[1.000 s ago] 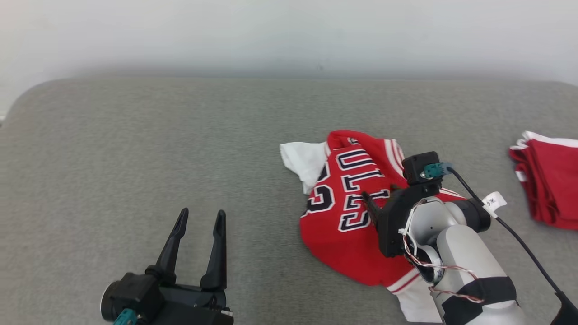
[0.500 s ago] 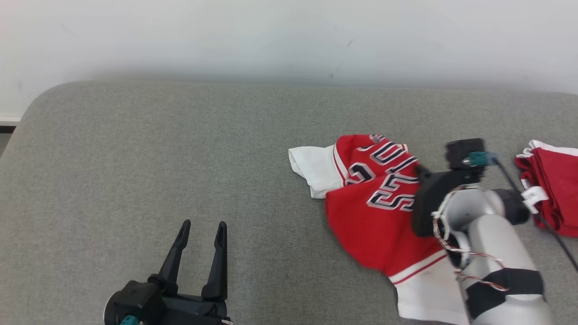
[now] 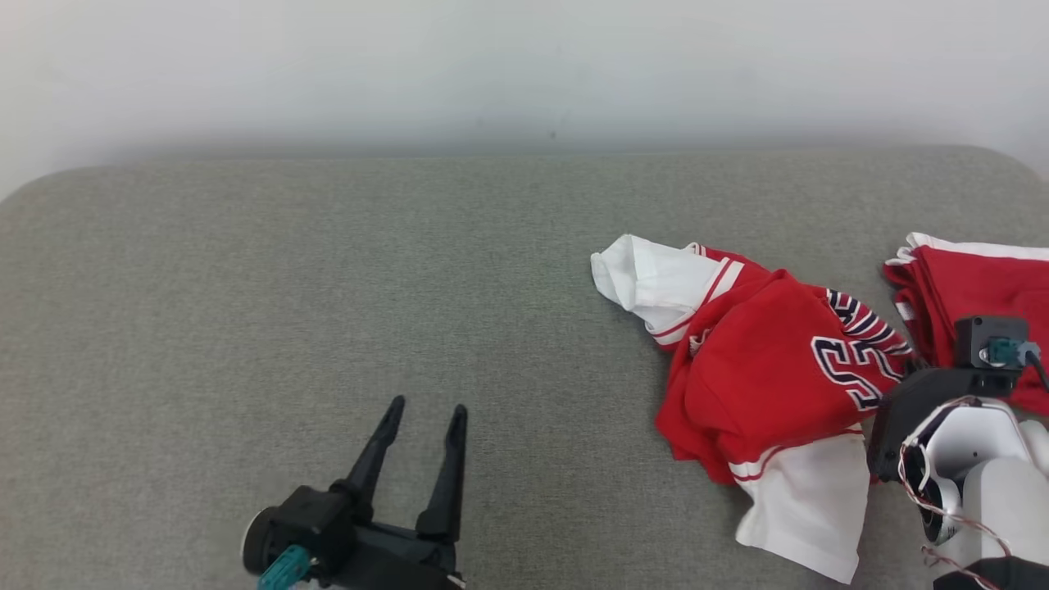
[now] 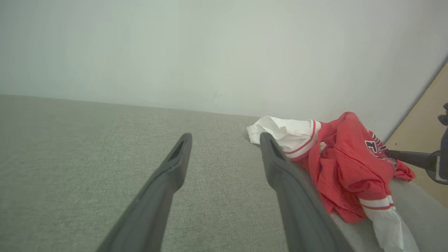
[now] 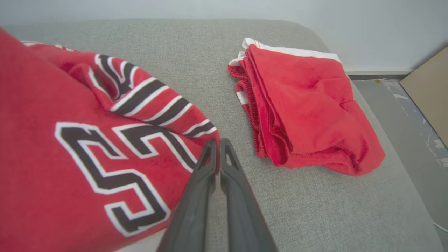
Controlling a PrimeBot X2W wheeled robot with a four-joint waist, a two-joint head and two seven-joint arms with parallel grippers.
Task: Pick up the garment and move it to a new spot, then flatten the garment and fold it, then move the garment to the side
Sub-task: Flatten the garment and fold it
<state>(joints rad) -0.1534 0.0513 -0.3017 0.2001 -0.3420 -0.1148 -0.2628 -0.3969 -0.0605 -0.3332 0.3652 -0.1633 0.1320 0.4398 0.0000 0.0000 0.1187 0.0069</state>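
The garment (image 3: 762,369) is a red jersey with white sleeves and dark numerals, bunched on the right of the grey cushion (image 3: 328,270). My right gripper (image 3: 905,365) is at the garment's right edge, next to the numerals. In the right wrist view its fingers (image 5: 217,141) are pressed together, pinching the red hem of the garment (image 5: 70,115). From the left wrist view the garment (image 4: 346,157) hangs raised where the right gripper (image 4: 389,153) holds it. My left gripper (image 3: 422,418) stands open over bare cushion at the lower left, its fingers (image 4: 175,168) spread with nothing between them.
A second red garment (image 3: 975,287), folded with white trim, lies at the cushion's right end, close beside the held one (image 5: 304,105). A pale wall (image 3: 524,65) runs behind. Beyond the right end are floor (image 5: 413,115) and a tan board (image 5: 430,84).
My right gripper has shut on the garment and dragged it rightward toward the folded pile, bunching it up. The head view has shifted. My left gripper stays open.
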